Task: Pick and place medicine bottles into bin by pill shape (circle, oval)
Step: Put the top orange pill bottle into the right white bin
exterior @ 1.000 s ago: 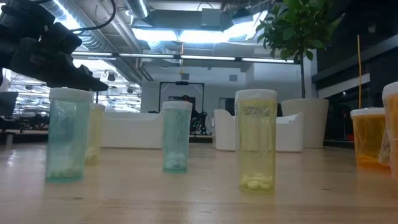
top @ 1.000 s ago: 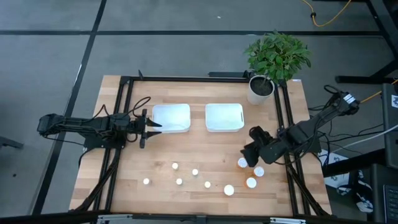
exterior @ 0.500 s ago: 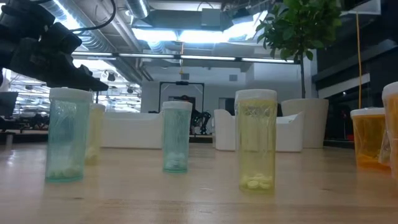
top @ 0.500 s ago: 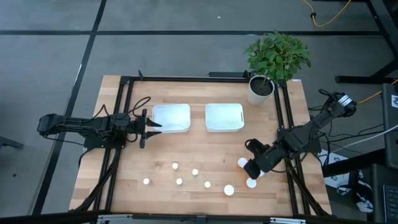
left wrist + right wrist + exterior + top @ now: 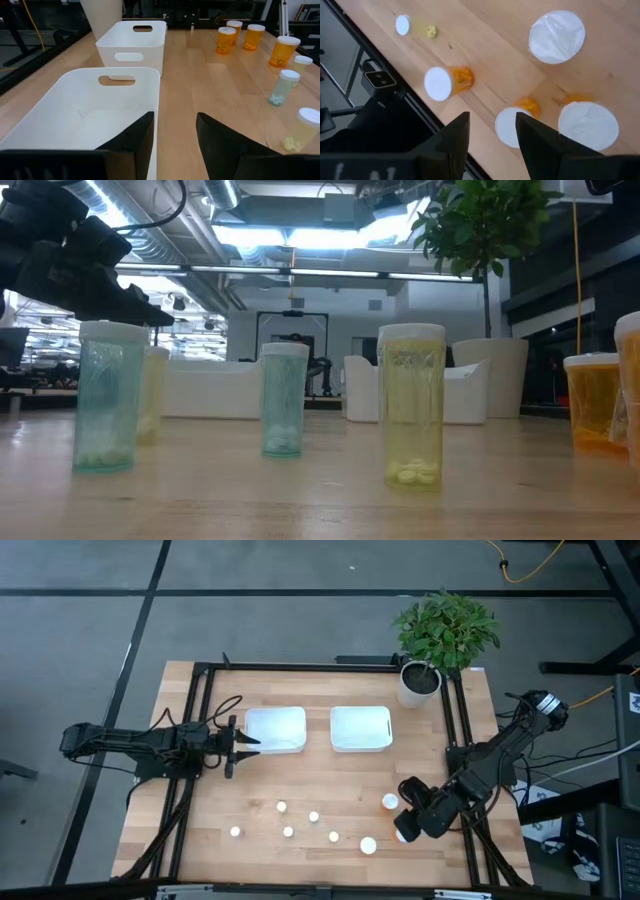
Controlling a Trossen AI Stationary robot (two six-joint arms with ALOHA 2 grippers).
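- Two slightly parted, empty fingers: right gripper (image 5: 408, 824) hovers over orange medicine bottles (image 5: 512, 121).
- Left gripper (image 5: 243, 745), parted, empty, beside smooth white bin (image 5: 275, 729).

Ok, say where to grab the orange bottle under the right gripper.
Take the white-capped orange plastic bottle from above, jaws across its round body just under the cap: it stands upright, cap facing the open right gripper, with a neighbouring orange bottle close beside.

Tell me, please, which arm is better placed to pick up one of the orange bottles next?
The right. Its gripper hovers open directly above the orange bottles at the table's right front, while the left gripper waits by the left bin, far from them.
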